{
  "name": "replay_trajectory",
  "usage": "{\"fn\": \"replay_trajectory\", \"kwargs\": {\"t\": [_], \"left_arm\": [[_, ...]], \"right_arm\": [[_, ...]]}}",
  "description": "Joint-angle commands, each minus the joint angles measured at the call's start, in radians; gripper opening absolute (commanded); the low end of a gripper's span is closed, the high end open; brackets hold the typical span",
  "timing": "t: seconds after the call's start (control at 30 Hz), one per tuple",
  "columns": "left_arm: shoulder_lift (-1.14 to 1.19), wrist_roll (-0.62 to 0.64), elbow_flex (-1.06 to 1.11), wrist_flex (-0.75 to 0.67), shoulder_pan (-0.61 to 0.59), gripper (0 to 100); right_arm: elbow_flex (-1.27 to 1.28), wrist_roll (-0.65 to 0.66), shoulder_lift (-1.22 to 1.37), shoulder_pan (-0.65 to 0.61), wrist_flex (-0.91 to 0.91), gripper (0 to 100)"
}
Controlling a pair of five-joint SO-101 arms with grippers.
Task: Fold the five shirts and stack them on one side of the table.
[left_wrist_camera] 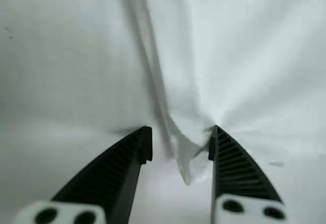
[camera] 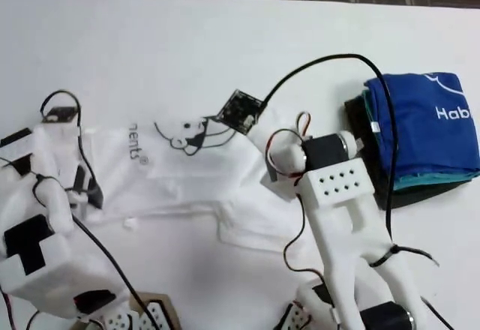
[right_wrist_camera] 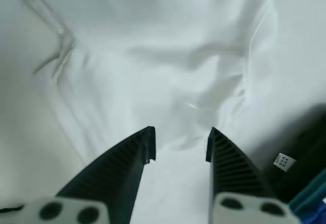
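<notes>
A: At the right edge of the table (camera: 225, 30), what lies there?

B: A stack of folded shirts (camera: 424, 131), blue on top, a teal layer under it and black at the bottom. The picture's border cuts it off, and I can't count the layers for certain.

A: And the white shirt (camera: 187, 176)?

B: It lies crumpled across the middle of the table, reaching toward the left edge and apart from the stack. Its left part is hidden beneath the left arm. White cloth on a white top makes its outline hard to trace. A small circuit board (camera: 241, 110) on a black cable (camera: 330, 59) covers part of the drawing printed on it.

A: How does the left gripper (left_wrist_camera: 178, 142) stand?

B: Its jaws are spread, low over the cloth. A raised ridge of the white shirt stands between them, touching one finger but not pinched.

A: And the right gripper (right_wrist_camera: 179, 135)?

B: It's spread too, at the shirt's hem, with white cloth between the fingers. Near it shows a black corner of the stack with a small label (right_wrist_camera: 284, 160), its print too small to read.
</notes>
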Motion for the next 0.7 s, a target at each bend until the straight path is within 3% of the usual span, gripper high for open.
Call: {"fn": "replay_trajectory", "kwargs": {"t": [0.0, 0.2, 0.43, 0.67], "left_arm": [[-0.055, 0.002, 0.001, 0.044, -0.031, 20], [-0.055, -0.002, -0.004, 0.092, -0.038, 20], [-0.196, 0.003, -0.008, 0.132, -0.032, 20], [-0.342, 0.071, -0.01, 0.057, 0.103, 20]], "right_arm": [[-0.003, 0.008, -0.035, -0.002, -0.018, 17.0], [0.011, 0.012, -0.033, -0.01, -0.005, 17.0], [0.176, 0.181, -0.033, -0.087, 0.019, 17.0], [0.279, 0.19, -0.033, -0.234, 0.025, 30.0]]}}
